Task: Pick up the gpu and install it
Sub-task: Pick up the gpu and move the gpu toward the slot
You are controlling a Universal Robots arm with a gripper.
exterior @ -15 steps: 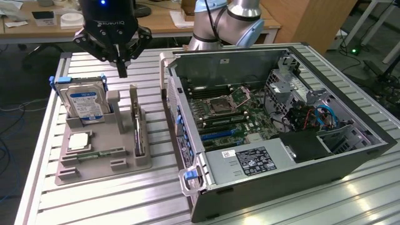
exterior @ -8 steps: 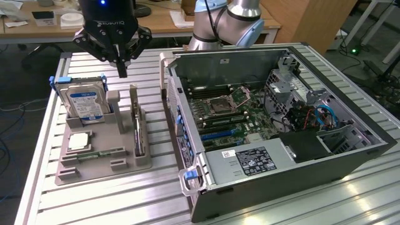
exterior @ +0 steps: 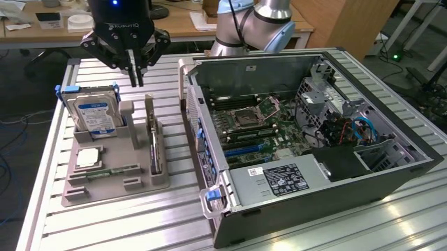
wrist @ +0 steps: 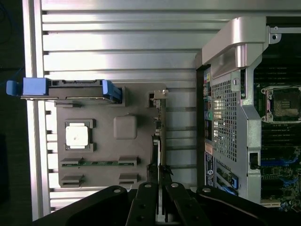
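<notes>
From the exterior view, the claw [exterior: 136,83] hangs point-down over the far end of the tray [exterior: 104,191], its two fingers drawn close together with nothing between them. The gpu [exterior: 154,144] stands on edge in its tray slot, at about five o'clock from the fingertips and clearly lower. Its long axis runs roughly twelve to six across the picture, with the far end nearest the claw. The drive [exterior: 96,116] stands at about seven o'clock from the claw, and the open case [exterior: 279,204] lies off at four o'clock. The arm [exterior: 258,21] rises behind the case, so the wrist reaches across with the claw hanging plumb. In the wrist view the claw [wrist: 158,168] looks straight down, and the gpu [wrist: 158,141] shows as a thin dark edge. That edge runs out from the fingertips in line with the slit between them (a neat line-up, to my eye). The card sits in the tray [wrist: 101,150], untouched, between the drive [wrist: 75,89] and the case [wrist: 230,117].
</notes>
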